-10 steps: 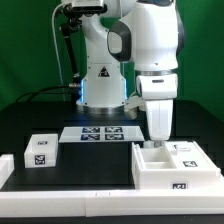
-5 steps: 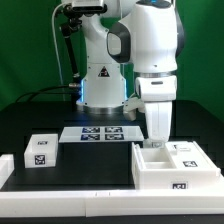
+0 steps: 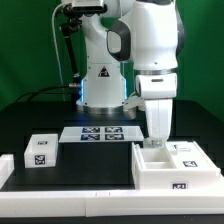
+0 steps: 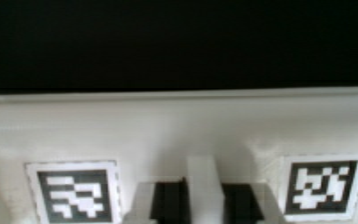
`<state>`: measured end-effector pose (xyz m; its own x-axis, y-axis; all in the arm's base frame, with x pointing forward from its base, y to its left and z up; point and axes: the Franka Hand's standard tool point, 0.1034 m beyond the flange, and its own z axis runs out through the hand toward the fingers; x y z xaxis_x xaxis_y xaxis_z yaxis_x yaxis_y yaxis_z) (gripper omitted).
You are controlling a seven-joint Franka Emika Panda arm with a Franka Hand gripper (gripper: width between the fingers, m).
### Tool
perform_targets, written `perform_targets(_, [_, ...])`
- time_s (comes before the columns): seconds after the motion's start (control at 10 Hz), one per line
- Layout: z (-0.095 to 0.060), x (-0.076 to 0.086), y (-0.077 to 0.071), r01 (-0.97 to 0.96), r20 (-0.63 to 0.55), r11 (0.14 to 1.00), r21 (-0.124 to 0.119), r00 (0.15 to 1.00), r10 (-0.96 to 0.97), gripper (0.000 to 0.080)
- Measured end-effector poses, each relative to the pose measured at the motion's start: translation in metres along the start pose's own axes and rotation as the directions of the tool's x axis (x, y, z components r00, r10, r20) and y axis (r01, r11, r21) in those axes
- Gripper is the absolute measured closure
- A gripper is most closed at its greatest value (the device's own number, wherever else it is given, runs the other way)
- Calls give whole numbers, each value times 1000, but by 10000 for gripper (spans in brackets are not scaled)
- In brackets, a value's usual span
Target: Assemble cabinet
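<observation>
The white cabinet body (image 3: 160,176), an open box with marker tags, lies at the front of the table on the exterior view's right. My gripper (image 3: 156,142) points straight down at its far rim. In the wrist view my gripper (image 4: 204,202) straddles a thin white wall (image 4: 204,170) of the cabinet body. The dark fingers (image 4: 167,202) sit tight against both sides of the wall, with no gap showing. Two tags (image 4: 73,192) flank the fingers on the white surface. A small white box part (image 3: 41,150) with a tag stands at the exterior view's left.
The marker board (image 3: 100,133) lies flat in the middle of the black table, before the robot base (image 3: 100,85). A low white rail (image 3: 70,186) runs along the table's front edge and turns up at the left end. Another tagged white piece (image 3: 188,152) sits at the cabinet body's far right.
</observation>
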<state>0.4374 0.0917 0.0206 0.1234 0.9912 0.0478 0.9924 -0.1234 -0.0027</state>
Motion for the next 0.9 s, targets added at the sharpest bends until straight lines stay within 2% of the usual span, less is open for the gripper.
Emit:
perform_targets(0.2, [-17, -5, 2, 6, 36, 1000, 11, 999, -6, 732])
perform_targets(0.4, [-26, -8, 2, 7, 58, 1000, 20, 998, -8, 731])
perform_targets(0.7, [-28, -13, -1, 2, 68, 1000, 29, 998, -4, 731])
perform_targets(0.9, [-24, -15, -11, -9, 72, 999, 42, 997, 6, 731])
